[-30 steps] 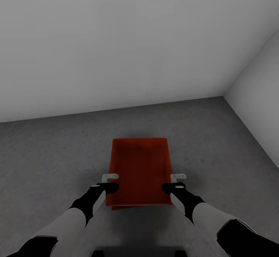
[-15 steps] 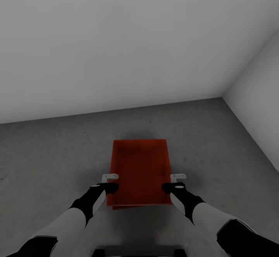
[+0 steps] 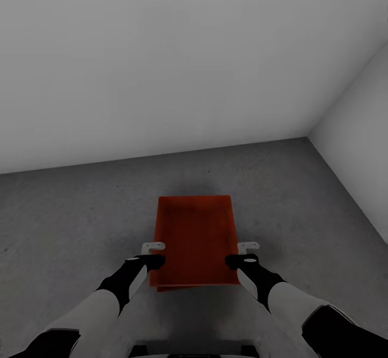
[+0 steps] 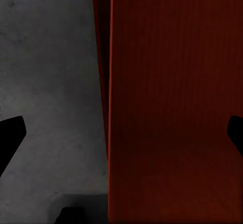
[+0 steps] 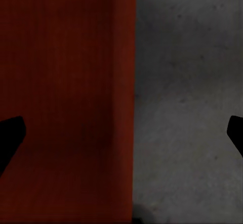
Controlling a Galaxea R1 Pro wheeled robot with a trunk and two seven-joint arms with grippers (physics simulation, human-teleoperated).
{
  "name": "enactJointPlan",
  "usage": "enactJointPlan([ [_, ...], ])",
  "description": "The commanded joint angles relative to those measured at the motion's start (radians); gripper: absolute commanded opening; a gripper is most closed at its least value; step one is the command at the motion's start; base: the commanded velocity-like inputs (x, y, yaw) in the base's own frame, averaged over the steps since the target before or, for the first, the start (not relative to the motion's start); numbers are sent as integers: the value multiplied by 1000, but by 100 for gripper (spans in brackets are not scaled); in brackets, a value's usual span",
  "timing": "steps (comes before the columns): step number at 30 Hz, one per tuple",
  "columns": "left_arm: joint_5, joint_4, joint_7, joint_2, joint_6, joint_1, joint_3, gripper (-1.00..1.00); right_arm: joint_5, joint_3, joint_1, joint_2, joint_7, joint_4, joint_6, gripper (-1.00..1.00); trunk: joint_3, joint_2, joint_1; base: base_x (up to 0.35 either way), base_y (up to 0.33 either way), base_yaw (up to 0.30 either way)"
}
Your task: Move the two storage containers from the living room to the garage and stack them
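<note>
The storage containers (image 3: pixel 195 239) sit stacked on the floor (image 3: pixel 70 212). The left gripper (image 3: pixel 152 254) and right gripper (image 3: pixel 243 254) are spread, each straddling a side wall.

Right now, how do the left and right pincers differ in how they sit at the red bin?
The left pincer straddles the bin's left long wall, while the right pincer straddles its right one. The left wrist view shows a second red edge just outside that wall, but the right wrist view shows a single edge. Both are open, level near the bin's near end, above the floor.
</note>
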Motion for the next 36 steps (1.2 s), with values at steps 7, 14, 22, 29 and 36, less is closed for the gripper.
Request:
enactJointPlan([
  [7,6,-2,4,0,6,0,-1,100,-5,10,0,0,-8,-2,8,100,22,49,-27,0,0,0],
  [14,6,-2,4,0,6,0,0,100,-5,9,0,2,-8,-2,8,100,43,98,-54,0,0,0],
  [22,6,-2,4,0,7,0,1,100,-6,8,0,1,-8,-2,8,100,69,154,-84,0,0,0],
  [29,6,-2,4,0,7,0,1,100,-7,8,0,2,-8,-2,8,100,90,203,-111,0,0,0],
  [36,7,-1,4,0,7,0,1,100,-7,8,0,2,-8,1,8,100,112,252,-138,0,0,0],
])
